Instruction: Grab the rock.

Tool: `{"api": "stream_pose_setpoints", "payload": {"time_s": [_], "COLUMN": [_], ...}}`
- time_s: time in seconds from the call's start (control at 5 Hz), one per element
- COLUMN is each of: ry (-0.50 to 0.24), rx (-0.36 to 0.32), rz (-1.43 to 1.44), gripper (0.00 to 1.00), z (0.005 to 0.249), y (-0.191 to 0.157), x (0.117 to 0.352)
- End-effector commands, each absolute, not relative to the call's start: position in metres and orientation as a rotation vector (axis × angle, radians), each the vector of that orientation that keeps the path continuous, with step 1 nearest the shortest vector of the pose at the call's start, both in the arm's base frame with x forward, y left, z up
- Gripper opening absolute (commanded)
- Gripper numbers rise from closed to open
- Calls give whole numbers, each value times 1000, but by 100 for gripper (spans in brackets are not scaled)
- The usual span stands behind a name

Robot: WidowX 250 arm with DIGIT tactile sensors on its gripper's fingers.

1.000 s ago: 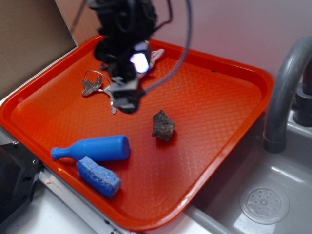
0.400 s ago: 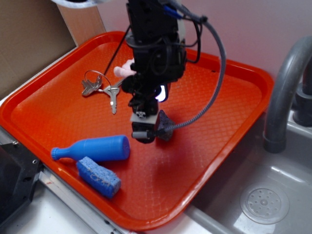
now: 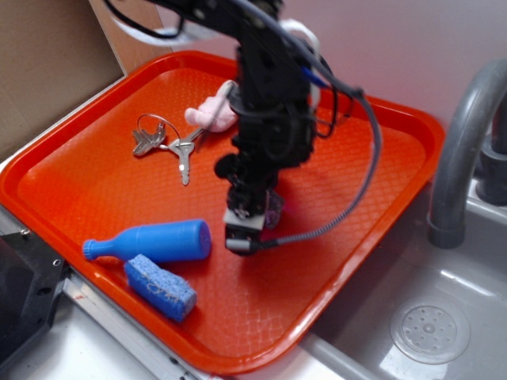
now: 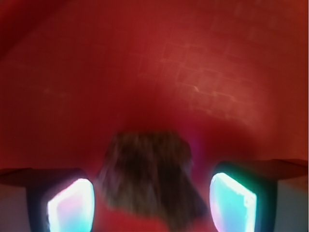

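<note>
The rock (image 4: pixel 149 176) is a rough grey-brown stone lying on the orange tray (image 3: pixel 103 182). In the wrist view it sits blurred between my two glowing fingertips, with a gap of tray showing on each side. My gripper (image 4: pixel 152 203) is open and straddles it without touching. In the exterior view the black arm reaches down over the tray's middle, and the gripper (image 3: pixel 247 229) covers most of the rock (image 3: pixel 274 210), of which only a dark edge shows on its right.
A blue bottle (image 3: pixel 150 241) and a blue sponge block (image 3: pixel 161 286) lie left of the gripper near the tray's front edge. Keys on a ring (image 3: pixel 161 141) and a pink item (image 3: pixel 212 115) lie toward the back. A sink with a grey faucet (image 3: pixel 463 150) is on the right.
The arm has moved mostly straight down over the rock. The rock has stayed where it was.
</note>
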State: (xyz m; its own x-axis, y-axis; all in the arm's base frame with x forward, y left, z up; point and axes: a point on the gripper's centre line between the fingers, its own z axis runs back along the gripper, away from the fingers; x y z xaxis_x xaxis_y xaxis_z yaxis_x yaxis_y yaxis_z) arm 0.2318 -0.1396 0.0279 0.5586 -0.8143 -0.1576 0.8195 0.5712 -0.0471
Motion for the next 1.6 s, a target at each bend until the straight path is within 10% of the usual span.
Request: {"api": "stream_pose_setpoints", "payload": {"time_s": [0.0,0.2,0.6,1.2,1.4], "ry": [146,151,133,-24,-75], "rx": [25,66,89,107,61], "rz": [-1058,-1028,-952,-195,-133], "gripper": [100,0,0,0,0], "z": [21,22,49,198,205], "y": [-167,-163,-150,-80,-76], "x": [224,221,230,221,212]}}
